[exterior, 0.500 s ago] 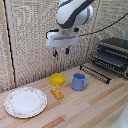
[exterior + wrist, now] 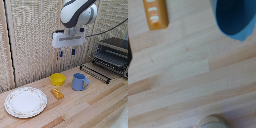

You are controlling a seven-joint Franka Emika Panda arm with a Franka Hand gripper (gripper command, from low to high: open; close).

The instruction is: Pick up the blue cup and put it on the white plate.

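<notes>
The cobalt cup [image 2: 78, 82] is a medium-blue mug with a side handle, standing upright on the wooden table near the middle of the exterior view. The wrist view catches part of this cup [image 2: 234, 19] from above. The alabaster dining ware [image 2: 25, 101] is a large white plate with a speckled rim, lying at the exterior view's left. My gripper [image 2: 66, 52] hangs high in the air, above the table. Its dark-tipped fingers [image 2: 73, 51] point down, spread apart, with nothing between them.
A small yellow bowl [image 2: 58, 79] sits just to the cup's left. An orange-yellow block [image 2: 57, 93] lies in front of it, also seen in the wrist view as an orange-yellow block [image 2: 155, 14]. A toaster oven [image 2: 112, 56] and a dark rack [image 2: 96, 73] stand at the right.
The arm and gripper are a little further right than half a second ago. Cup, plate and bowl have not moved.
</notes>
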